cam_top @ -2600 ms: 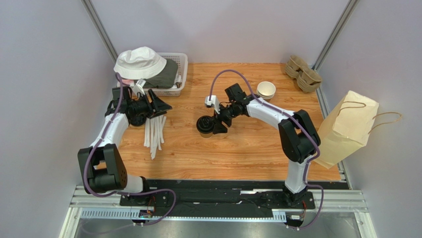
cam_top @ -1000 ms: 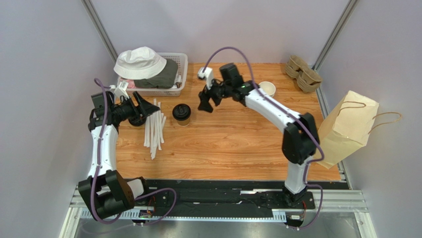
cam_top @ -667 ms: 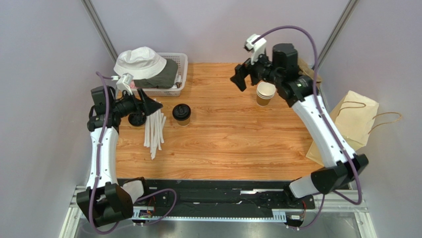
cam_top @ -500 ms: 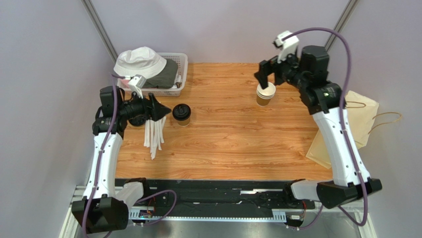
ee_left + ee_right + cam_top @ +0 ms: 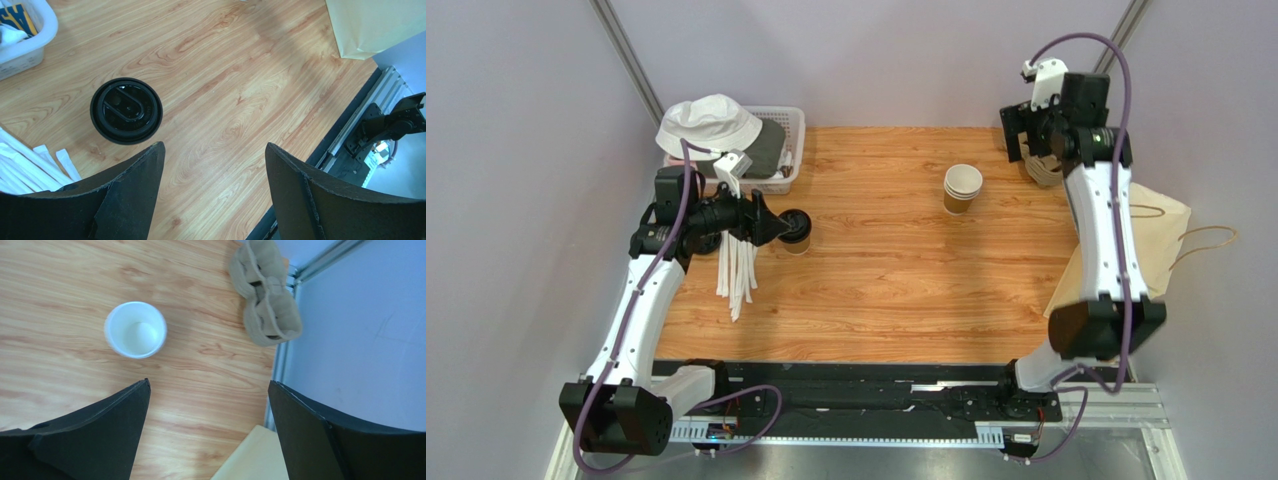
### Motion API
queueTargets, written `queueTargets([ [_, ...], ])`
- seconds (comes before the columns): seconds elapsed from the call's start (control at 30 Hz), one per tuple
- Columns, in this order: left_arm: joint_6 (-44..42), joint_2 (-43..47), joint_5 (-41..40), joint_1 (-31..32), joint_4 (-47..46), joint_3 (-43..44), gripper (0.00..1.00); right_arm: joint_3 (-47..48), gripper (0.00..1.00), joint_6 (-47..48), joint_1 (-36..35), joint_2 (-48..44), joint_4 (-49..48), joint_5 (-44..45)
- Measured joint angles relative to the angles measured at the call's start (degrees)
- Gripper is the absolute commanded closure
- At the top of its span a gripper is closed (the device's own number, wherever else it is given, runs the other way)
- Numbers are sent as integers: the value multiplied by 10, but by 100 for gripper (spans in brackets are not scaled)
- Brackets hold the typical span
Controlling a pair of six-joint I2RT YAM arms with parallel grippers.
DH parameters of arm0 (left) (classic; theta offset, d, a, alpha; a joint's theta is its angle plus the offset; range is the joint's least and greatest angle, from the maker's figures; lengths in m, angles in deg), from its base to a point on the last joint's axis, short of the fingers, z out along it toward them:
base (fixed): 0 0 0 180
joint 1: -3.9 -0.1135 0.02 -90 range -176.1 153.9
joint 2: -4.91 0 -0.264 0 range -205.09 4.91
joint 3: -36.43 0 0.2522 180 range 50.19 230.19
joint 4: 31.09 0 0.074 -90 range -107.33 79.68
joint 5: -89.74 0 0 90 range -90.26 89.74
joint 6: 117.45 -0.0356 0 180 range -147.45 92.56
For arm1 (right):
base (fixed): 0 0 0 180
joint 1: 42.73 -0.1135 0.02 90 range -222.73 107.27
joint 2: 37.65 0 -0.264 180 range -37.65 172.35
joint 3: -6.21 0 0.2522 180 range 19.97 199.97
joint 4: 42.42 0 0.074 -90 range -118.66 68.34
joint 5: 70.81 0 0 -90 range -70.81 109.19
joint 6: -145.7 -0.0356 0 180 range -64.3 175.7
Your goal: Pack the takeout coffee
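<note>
takeout coffee (image 5: 126, 110) upright on table (image 5: 896, 280), left of centre, just beside straw pile (image 5: 738, 265), near basket (image 5: 793, 128), well apart from paper bag (image 5: 1126, 260) at right edge. left gripper (image 5: 215, 150) wide, empty, close by cup. right gripper (image 5: 208, 385) wide too, empty, above pulp trays (image 5: 265, 295). prob light, thin paper wall, crushable; lid may pop, may spill if tipped. best hold: mid-wall below lid, gentle squeeze, kept upright.

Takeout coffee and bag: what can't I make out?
- takeout coffee: wall mostly unseen; left wrist view shows only its lid, top view partly blocked by left end effector.
- brown paper bag: mouth hidden; right arm crosses it in top view, frame edge cuts it in left wrist view.
</note>
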Motion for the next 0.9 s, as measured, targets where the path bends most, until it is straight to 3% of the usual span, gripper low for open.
queueTargets([
  [0.17, 0, 3, -15, 2, -2, 1, 18, 183, 12, 54, 23, 226, 22, 70],
  [0.33, 0, 15, -36, 2, -1, -3, 18, 309, 14, 100, 41, 383, 26, 118],
  [0.57, 0, 10, -48, 2, 0, -7, 19, 304, 27, 142, 68, 424, 15, 121],
  [0.9, -1, -23, -57, 2, 14, -1, 19, 301, 33, 160, 82, 478, -31, 117],
])
